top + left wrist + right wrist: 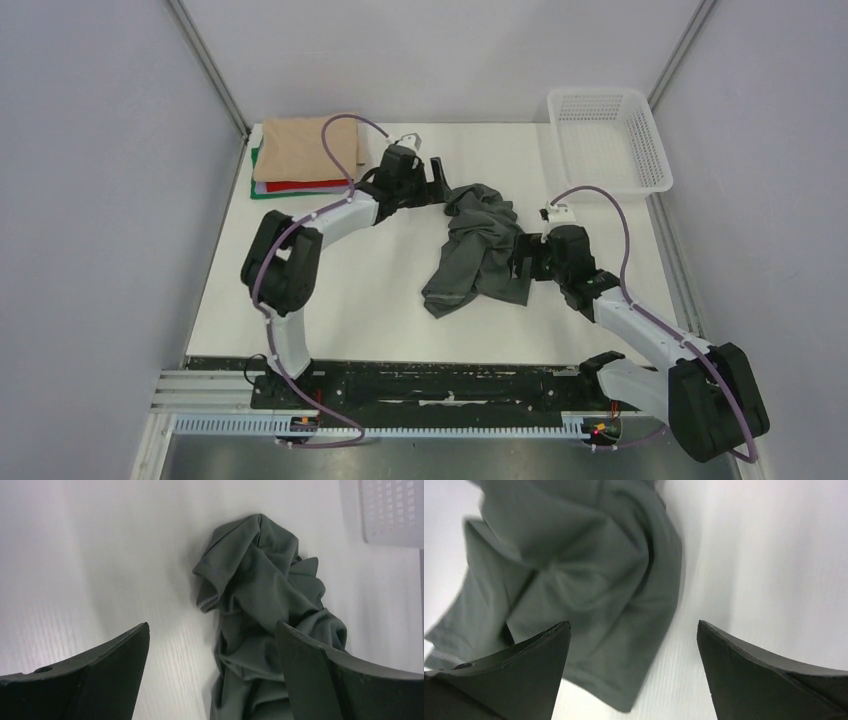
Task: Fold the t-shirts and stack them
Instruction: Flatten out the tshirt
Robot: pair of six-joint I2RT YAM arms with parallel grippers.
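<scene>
Lying crumpled near the middle of the smooth white worktop [340,290], the charcoal-grey t-shirt [478,250] was a soft, matte heap of deep folds. Its long axis ran from the far side toward the near edge, slanting a little to the left at the near end. One stitched sleeve hem [207,599] curled open in the left wrist view; the neckline could not be made out, and the cloth was blurred in the right wrist view. The left gripper [212,627] hovered just beyond the heap's far end with its dark, wedge-shaped jaws spread wide and holding nothing. The right gripper [634,624] was likewise wide open and empty at the heap's right edge, covering part of it from above. In the far left corner sat the folded stack [305,150]: tan on top, with only thin red, purple and green edges showing beneath, and the left arm's cable crossing it. A white plastic lattice basket [605,140] stood at the far right.
</scene>
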